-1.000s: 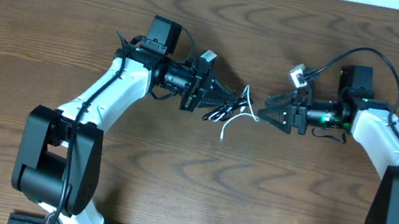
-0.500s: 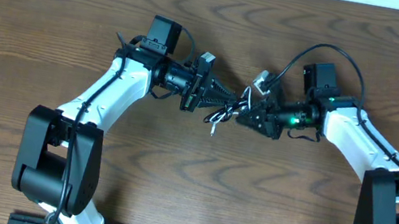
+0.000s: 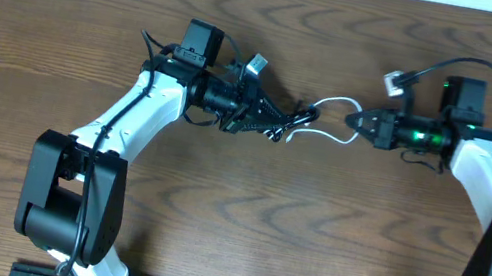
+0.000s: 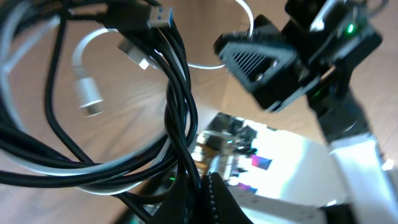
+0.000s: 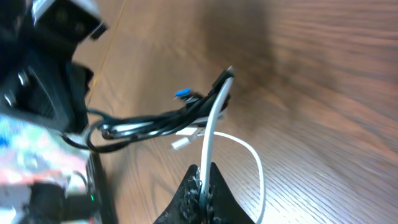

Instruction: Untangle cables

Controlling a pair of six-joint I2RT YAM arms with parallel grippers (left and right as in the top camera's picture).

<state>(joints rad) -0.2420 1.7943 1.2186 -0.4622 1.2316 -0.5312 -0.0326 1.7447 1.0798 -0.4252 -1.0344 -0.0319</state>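
Fingers of the right arm [image 5: 199,194] pinch shut on the white cable [image 5: 212,121], which arcs back across the middle of the desk [image 3: 232,217] into the coiled black cable [image 4: 180,106] clamped in the closed fingers of the left arm [image 4: 215,200].

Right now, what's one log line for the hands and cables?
left hand: shut on black cable | right hand: shut on white cable | status: tangled

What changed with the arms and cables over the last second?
The right gripper reached in toward the left gripper, shut on the white cable and pulled back to the right, drawing a white loop out. The left gripper stayed put, still shut on the black cable.
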